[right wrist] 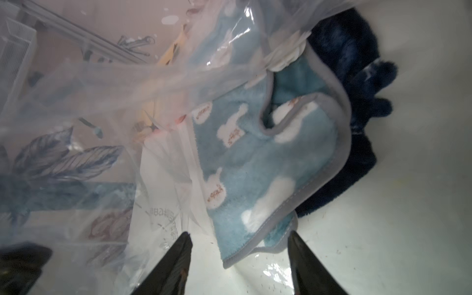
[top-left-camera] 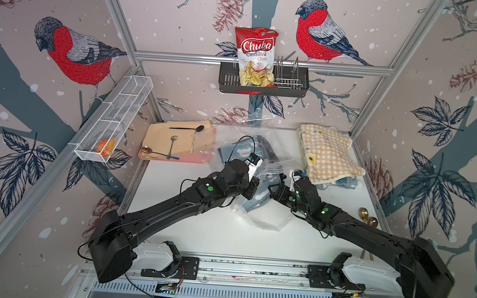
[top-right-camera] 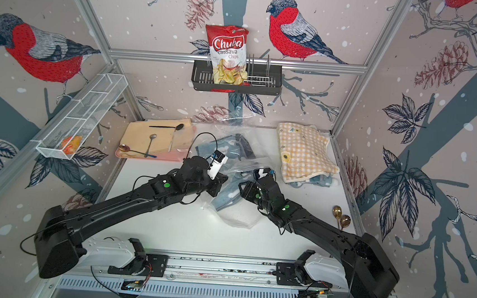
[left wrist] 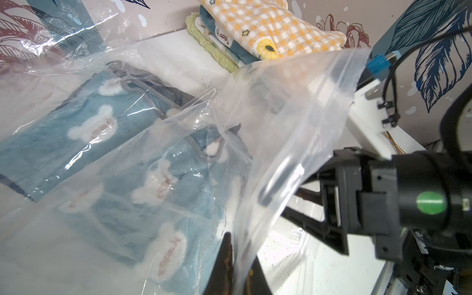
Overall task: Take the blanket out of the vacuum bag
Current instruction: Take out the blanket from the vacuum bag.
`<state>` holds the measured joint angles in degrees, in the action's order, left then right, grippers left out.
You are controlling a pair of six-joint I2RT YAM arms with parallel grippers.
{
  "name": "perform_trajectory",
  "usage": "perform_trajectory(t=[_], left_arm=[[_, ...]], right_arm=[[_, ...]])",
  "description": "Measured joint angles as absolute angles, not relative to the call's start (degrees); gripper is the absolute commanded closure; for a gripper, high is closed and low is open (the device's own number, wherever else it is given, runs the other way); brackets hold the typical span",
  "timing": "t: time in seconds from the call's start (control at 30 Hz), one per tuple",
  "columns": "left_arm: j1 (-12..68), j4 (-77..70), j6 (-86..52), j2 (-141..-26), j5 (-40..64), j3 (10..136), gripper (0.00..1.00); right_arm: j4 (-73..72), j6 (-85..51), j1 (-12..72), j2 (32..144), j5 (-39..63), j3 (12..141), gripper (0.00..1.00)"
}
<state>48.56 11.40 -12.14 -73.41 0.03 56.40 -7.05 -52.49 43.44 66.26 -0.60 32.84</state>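
Light-blue bear-print blanket [top-left-camera: 241, 153] lies inside the clear vacuum bag [top-left-camera: 268, 220] at mid-tabletop [top-left-camera: 224, 239].
In both top views the two arms meet over the bag. The left claw [top-left-camera: 251, 191] and right claw [top-left-camera: 275, 192] are close together at its near part. A stack of folded towels [top-right-camera: 304, 152], yellow check on top, sits just beside the bag, and a pink tray [top-right-camera: 166, 158] with spoons sits on the other side. In the left wrist view, the left claw is pinched narrow on a raised flap of the bag's plastic, and the blanket lies under the film beyond. In the right wrist view, the right claw stands wide and grips nothing, with the blanket's grey-bound corner between its tips. A dark navy cloth [right wrist: 344, 76] lies against the blanket.
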Motion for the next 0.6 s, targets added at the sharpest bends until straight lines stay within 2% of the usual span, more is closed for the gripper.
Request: perform_trajectory(t=[0.17, 0.27, 0.43, 0.6], left_arm=[[48.56, 11.42, -12.14, -73.43, -0.01, 56.40, 0.91], [48.56, 11.42, -12.14, -73.47, 0.01, 56.40, 0.91], [48.56, 11.42, -12.14, -73.73, 0.47, 56.40, 0.91], [48.73, 11.42, -12.16, -74.00, 1.23, 56.40, 0.90]], right_arm=[[-5.02, -56.34, 43.18, 63.05, -6.09, 30.68, 0.38], [-5.02, -59.09, 45.87, 63.18, -7.68, 28.69, 0.38], [-8.10, -64.29, 53.17, 66.81, -8.99, 27.57, 0.37], [-13.74, -70.78, 54.74, 70.52, -9.72, 24.29, 0.35]])
